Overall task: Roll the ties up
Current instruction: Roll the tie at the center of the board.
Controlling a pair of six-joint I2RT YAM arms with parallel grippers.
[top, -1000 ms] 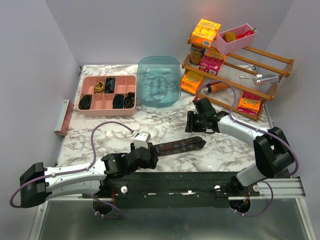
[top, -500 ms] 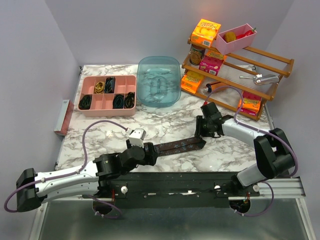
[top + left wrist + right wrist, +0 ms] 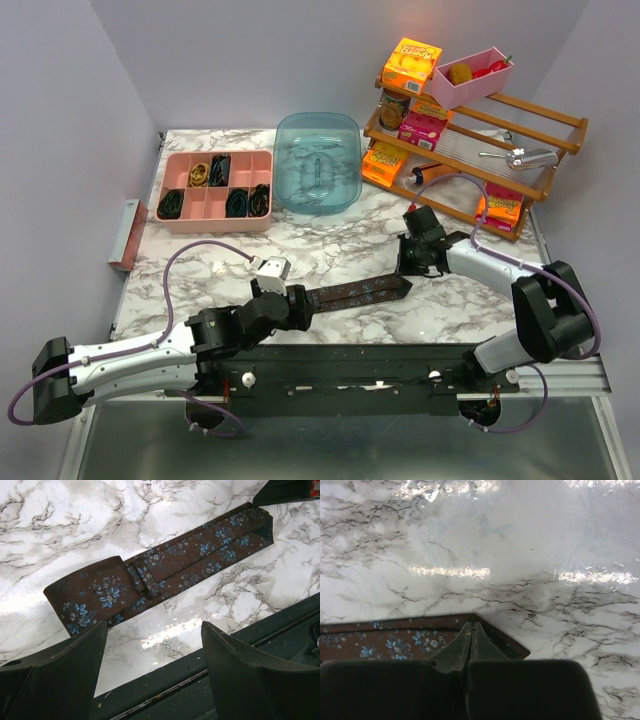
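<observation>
A dark brown tie with small blue flowers lies flat near the table's front edge. In the left wrist view the tie has its near end folded over on itself. My left gripper stands open at that folded end, its jaws wide apart just short of the fabric and holding nothing. My right gripper is shut, and its closed tips rest on the pointed far end of the tie. Several rolled ties sit as dark coils in the pink tray.
An upturned blue translucent tub stands behind the tie. A wooden rack with boxes and a pink bin fills the back right. A black rail runs along the front edge.
My right gripper has come down onto the tie's pointed end and gone from partly open to shut. The left arm drew back a little earlier on and has since held still.
</observation>
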